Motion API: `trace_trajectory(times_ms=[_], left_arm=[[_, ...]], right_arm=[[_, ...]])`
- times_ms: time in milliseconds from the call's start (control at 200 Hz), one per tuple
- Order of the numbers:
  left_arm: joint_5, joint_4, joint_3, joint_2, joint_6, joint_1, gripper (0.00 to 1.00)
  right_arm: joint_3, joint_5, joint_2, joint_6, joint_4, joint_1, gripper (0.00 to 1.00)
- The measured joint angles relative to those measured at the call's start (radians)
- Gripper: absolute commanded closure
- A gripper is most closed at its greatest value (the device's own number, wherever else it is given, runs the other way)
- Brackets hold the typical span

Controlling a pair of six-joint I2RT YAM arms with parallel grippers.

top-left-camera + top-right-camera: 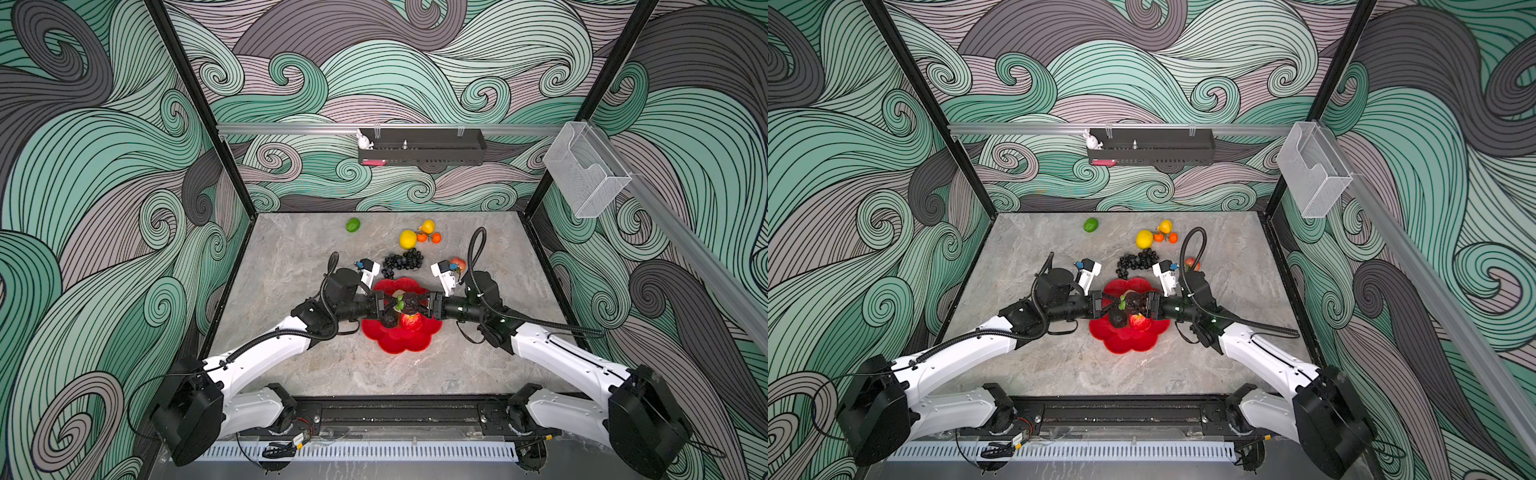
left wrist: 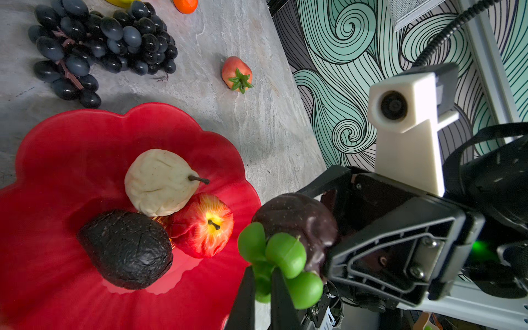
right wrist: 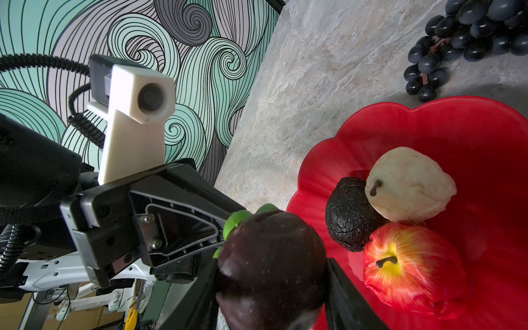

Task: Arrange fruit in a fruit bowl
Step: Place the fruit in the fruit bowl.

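Across the grey marble bench [image 1: 291, 257], we see two white-and-black arms reach in from the front corners and meet over the middle. Beneath them lies the fruit bowl [image 1: 399, 345], a glossy red dish with a scalloped rim, about midway between the left and right edges and somewhat nearer the front edge than the back. Just behind the bowl, toward the back edge, lies the black grape bunch [image 1: 403, 261], close to the rim. The left gripper [image 1: 392, 306] and the right gripper [image 1: 419, 306] face each other above the back half of the bowl. Inside the bowl lie three fruits, pressed together: a dark, wrinkled avocado [image 2: 128, 248], a beige pear [image 2: 160, 183] and a red apple [image 2: 204, 225] with a yellow centre. We see the dark purple mangosteen [image 2: 297, 217] held in the air above the bowl, clear of these three. The right jaws stand partly apart and clamp its round body, while the left jaws are nearly together, pinching its green leafy cap. Toward the back edge, right of the middle, sit a large lemon [image 1: 408, 239] and a smaller lemon [image 1: 428, 226]. A lime [image 1: 353, 225] lies alone near the back edge, left of the middle. A red fruit with a green stem cap [image 2: 236, 73] lies right of the grapes, and two tangerines [image 1: 429, 238] sit just beside the lemons.
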State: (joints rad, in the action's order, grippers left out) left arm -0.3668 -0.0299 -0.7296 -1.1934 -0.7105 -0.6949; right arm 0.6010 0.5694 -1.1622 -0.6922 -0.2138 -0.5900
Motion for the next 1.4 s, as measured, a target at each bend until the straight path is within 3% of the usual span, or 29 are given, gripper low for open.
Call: trace_trajectory(times_ms=[90, 325, 470, 495, 730, 946, 1126, 1401], left_arm=[[0.000, 0.002, 0.000, 0.000, 0.002, 0.000, 0.99], [0.001, 0.049, -0.001, 0.004, 0.047, -0.002, 1.00], [0.045, 0.157, -0.016, 0.037, 0.102, -0.008, 1.00], [0.056, 0.189, -0.029, 0.038, 0.116, -0.009, 1.00], [0.204, 0.465, -0.188, 0.015, 0.240, -0.090, 1.00], [0.325, 0.718, -0.347, -0.097, 0.330, -0.192, 1.00], [0.420, 0.876, -0.486, -0.216, 0.374, -0.269, 1.00], [0.521, 0.984, -0.644, -0.435, 0.417, -0.328, 1.00]], right_arm=[[0.000, -0.003, 0.000, 0.002, 0.000, -0.002, 0.41], [0.000, -0.059, 0.017, 0.027, 0.076, -0.005, 0.14], [-0.001, -0.127, 0.086, 0.065, 0.154, 0.015, 0.06], [-0.002, -0.138, 0.101, 0.074, 0.166, 0.019, 0.01], [-0.052, -0.385, 0.308, 0.127, 0.288, 0.048, 0.00], [-0.172, -0.573, 0.453, 0.112, 0.333, 0.069, 0.00], [-0.263, -0.648, 0.497, 0.090, 0.315, 0.073, 0.00], [-0.295, -0.675, 0.533, 0.085, 0.283, 0.076, 0.00]])
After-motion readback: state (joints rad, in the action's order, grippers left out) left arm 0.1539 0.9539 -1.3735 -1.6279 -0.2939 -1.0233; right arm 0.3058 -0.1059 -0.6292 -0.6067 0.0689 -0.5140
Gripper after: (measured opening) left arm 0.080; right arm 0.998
